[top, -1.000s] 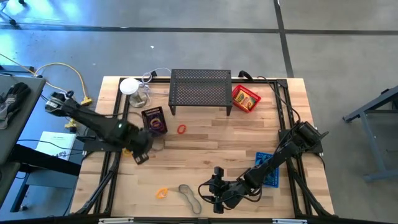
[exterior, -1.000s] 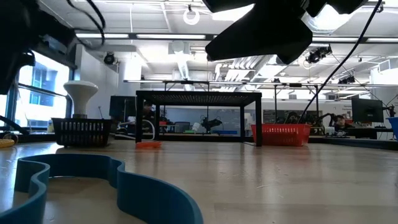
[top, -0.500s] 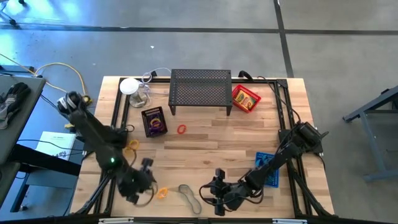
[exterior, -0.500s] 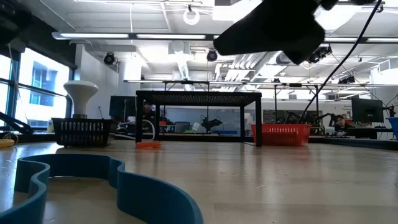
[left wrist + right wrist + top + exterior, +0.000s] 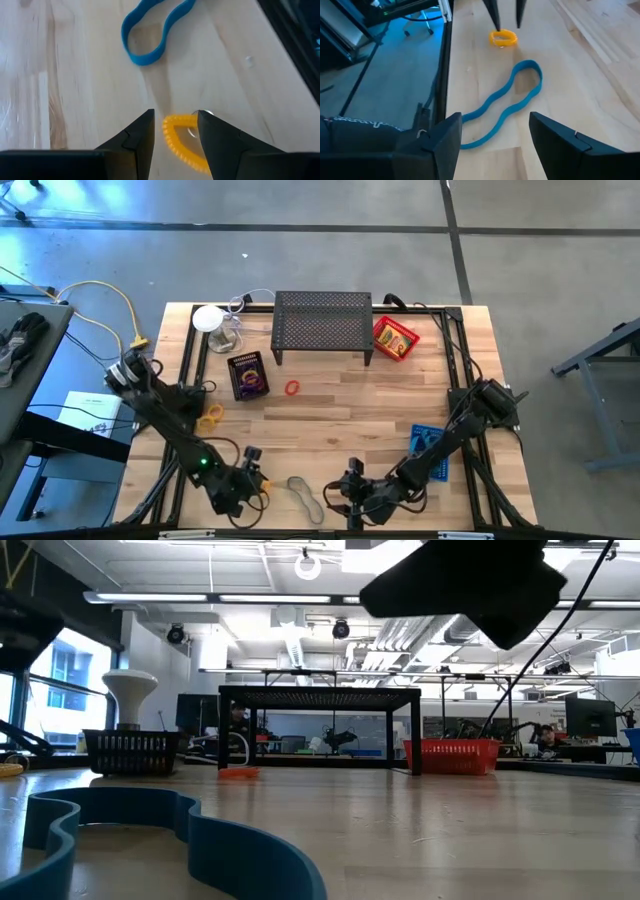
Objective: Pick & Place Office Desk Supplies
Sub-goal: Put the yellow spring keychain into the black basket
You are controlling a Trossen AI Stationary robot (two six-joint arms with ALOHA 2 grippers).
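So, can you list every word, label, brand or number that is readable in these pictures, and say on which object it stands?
No text can be read in any view.
Dark box with purple print: has printing, too small to read.
White paper sheet on the floor: printed lines, too blurred to read.
Red mesh tray: yellow item inside, no legible label.
Blue rubber loop and orange coiled ring: no markings.

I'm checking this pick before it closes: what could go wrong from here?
1. The left claw stands open over the small yellow coiled ring; the ring sits off-centre between the fingers, so closing may nudge it aside rather than grip it.
2. The right claw, also open, hovers by the long blue rubber loop close by; the two arms could crowd each other.
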